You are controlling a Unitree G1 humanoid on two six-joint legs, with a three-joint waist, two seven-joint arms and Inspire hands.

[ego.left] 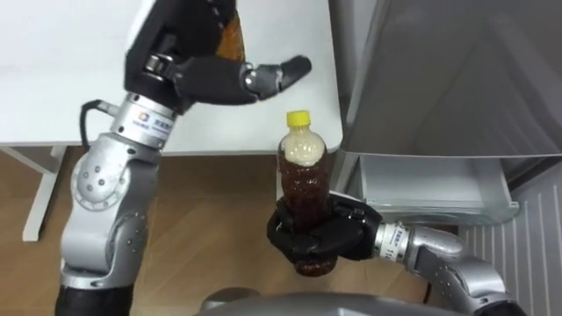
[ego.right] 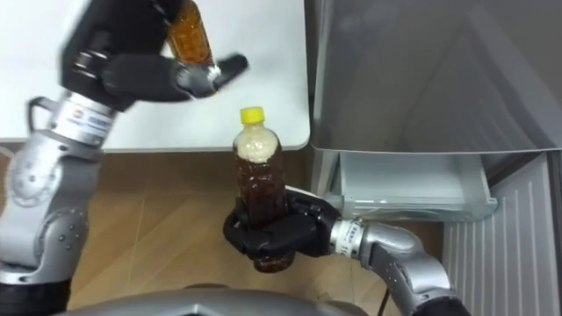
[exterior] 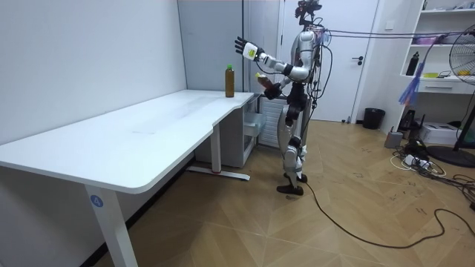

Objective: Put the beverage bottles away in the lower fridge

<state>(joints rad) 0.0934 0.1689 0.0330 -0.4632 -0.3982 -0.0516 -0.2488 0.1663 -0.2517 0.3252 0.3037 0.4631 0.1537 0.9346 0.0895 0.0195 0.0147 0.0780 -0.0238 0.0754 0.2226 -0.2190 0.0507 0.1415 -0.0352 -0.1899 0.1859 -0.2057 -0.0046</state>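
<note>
My right hand point(ego.left: 320, 237) is shut on a clear bottle of brown drink with a yellow cap point(ego.left: 304, 171). It holds the bottle tilted over the wooden floor, just off the white table's point(ego.left: 53, 70) corner. A second brown bottle point(ego.left: 230, 35) stands on the table near that corner, partly hidden behind my left hand point(ego.left: 215, 79). That hand hovers open just in front of it, thumb stretched to the right. The grey fridge point(ego.left: 457, 70) stands at the right, and its lower drawer point(ego.left: 430, 189) is pulled open with a pale inside. In the room view I stand to the right of the table's far end and the fridge.
The table's rounded corner lies close to the fridge's side with a narrow gap between them. A white table leg point(ego.left: 39, 197) stands at lower left. In the room view a fan point(exterior: 464, 59), a dark bin point(exterior: 373, 118) and floor cables point(exterior: 415, 159) lie behind me.
</note>
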